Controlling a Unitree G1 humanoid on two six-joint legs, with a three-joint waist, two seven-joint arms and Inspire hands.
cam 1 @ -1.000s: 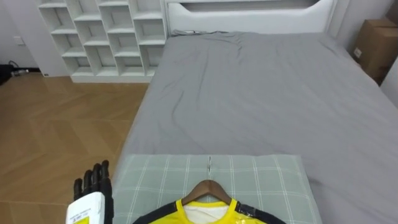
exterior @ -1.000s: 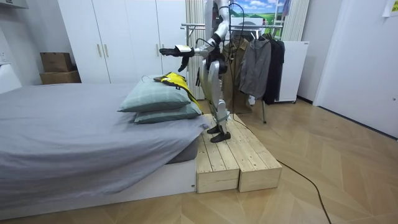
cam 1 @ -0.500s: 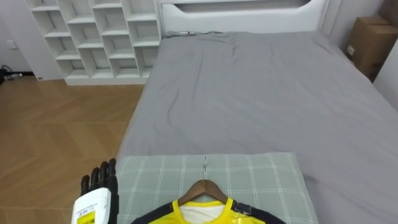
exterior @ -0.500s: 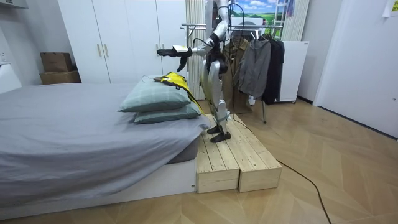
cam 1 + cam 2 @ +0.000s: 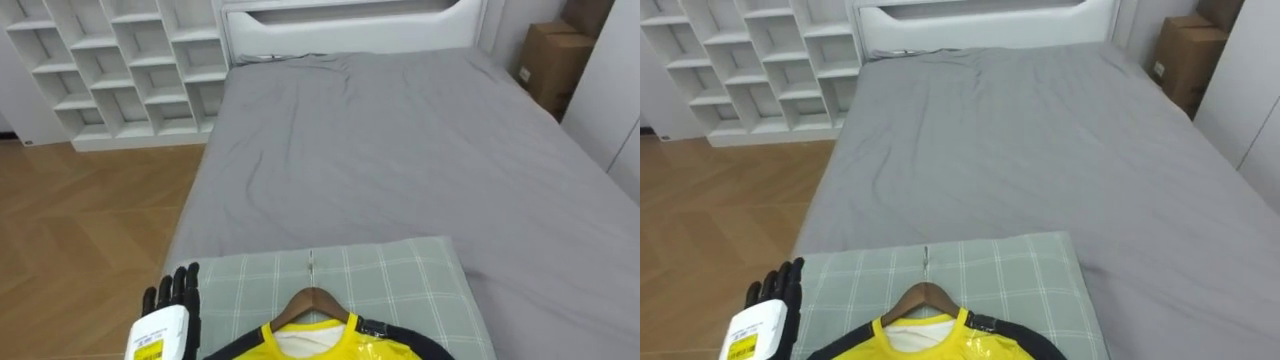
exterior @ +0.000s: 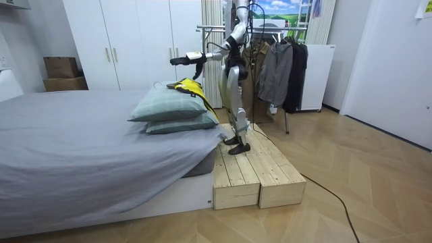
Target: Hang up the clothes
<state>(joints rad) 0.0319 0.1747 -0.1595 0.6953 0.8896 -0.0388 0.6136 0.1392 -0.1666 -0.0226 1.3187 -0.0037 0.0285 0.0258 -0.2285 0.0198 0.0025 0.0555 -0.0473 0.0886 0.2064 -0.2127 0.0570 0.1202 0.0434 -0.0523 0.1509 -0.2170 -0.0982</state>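
A yellow shirt (image 5: 330, 346) with dark trim sits on a wooden hanger (image 5: 312, 301), lying on a pale checked pillow (image 5: 400, 285) at the near end of the grey bed (image 5: 400, 150). The hanger's metal hook (image 5: 311, 264) points away from me along the pillow. My left hand (image 5: 172, 298) is open, fingers straight, stretched forward just left of the pillow's edge and a hand's width left of the hanger, touching nothing. In the room view I stand on a wooden platform (image 6: 250, 169) facing the bed, left hand (image 6: 177, 61) held out level, and my right hand (image 6: 197, 69) hangs dark beneath it.
White cube shelves (image 5: 110, 60) stand beyond the wooden floor (image 5: 80, 220) at the left. A cardboard box (image 5: 550, 62) sits right of the bed. Behind me a clothes rack (image 6: 273, 61) holds dark garments, with white wardrobes (image 6: 121, 40) alongside.
The eye view has swung to the right, so the bed and shelves sit further left. My left hand has reached a little further forward and closer to the pillow's edge.
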